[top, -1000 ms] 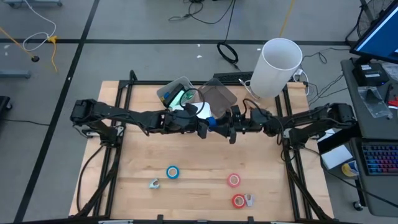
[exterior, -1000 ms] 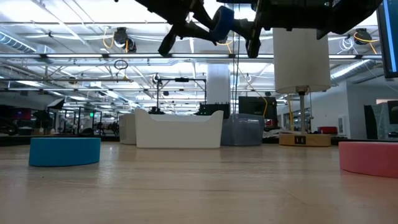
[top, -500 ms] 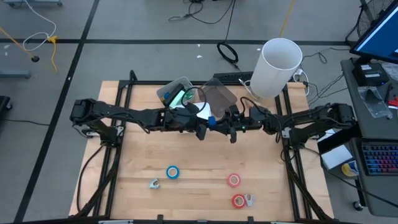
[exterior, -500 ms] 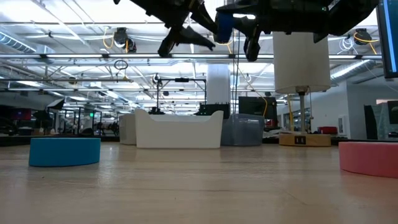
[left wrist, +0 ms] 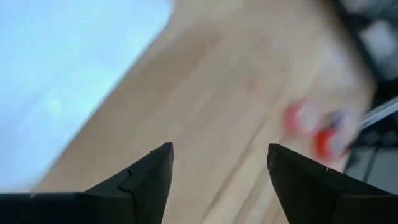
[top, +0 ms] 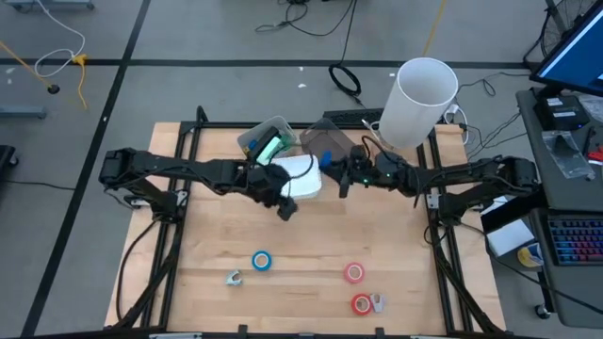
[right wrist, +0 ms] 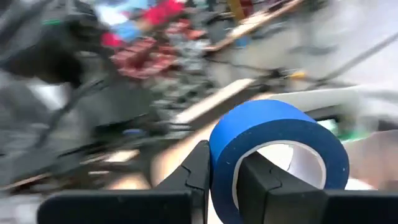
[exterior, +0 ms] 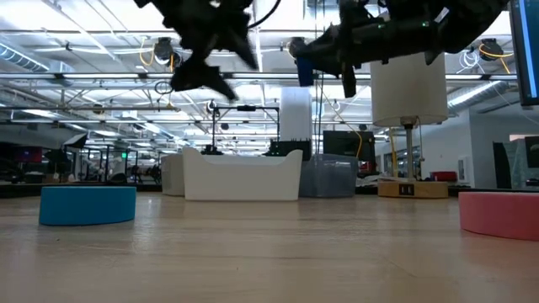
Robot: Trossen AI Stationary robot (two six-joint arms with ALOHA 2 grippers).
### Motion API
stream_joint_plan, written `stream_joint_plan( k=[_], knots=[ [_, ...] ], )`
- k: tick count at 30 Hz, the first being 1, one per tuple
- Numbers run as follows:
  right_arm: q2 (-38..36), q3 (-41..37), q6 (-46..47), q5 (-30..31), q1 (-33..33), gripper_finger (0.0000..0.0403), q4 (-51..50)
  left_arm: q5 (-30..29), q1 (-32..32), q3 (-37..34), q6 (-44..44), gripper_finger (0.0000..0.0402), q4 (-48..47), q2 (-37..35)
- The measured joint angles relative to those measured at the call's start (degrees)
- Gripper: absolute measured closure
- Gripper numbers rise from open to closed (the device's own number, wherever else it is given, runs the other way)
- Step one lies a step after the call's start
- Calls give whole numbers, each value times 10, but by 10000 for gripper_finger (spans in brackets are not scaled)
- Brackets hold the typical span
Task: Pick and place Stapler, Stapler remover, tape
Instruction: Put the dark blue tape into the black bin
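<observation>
A blue roll of tape point(right wrist: 277, 152) hangs in the right gripper point(right wrist: 221, 171), its two dark fingers pinched on the roll's wall, one inside the pale core and one outside, high above the wooden table point(top: 311, 245). In the overhead view the right gripper point(top: 341, 179) sits near the table's far side, just beside a white tray point(top: 300, 176) and a clear container point(top: 327, 143). The left gripper point(top: 284, 203) hovers close by over bare wood, its jaws spread wide and empty.

Three more rolls lie toward the near edge: a blue roll point(top: 261, 261) on the left, a pink roll point(top: 354, 273) and a red roll point(top: 361, 303) on the right, well apart from both arms. A small grey item point(top: 233, 277) rests just beside the blue one; whether it is the staple remover cannot be told. No stapler can be made out.

The step in hand looks like carrying the gripped roll to a container at the far side. Done well, that likely means keeping the pinch firm on the thin wall, moving clear of the left arm, bringing the roll squarely over the chosen bin and lowering before letting go, since a ring dropped on edge could roll away.
</observation>
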Motion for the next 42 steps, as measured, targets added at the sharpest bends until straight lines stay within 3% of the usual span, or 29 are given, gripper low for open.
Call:
stream_joint_plan(
  k=[6,10,17,22,32,42],
  knots=[
    [2,79,-138,132,9,367,-180,-22,-31,-1,-8,156,-113,-5],
    [38,139,-186,181,-9,367,-255,-53,-49,-1,-6,164,-137,-8],
    [142,246,-180,153,-71,360,-429,-65,-62,-1,10,169,-149,-8],
    [188,290,-172,127,-106,364,-469,-65,-69,-1,10,170,-188,-8],
    [231,297,-117,90,-141,356,-560,-66,-86,-1,8,169,-242,-8],
    [264,297,-116,61,-138,353,-551,-66,-87,-1,9,169,-238,-8]
  ],
)
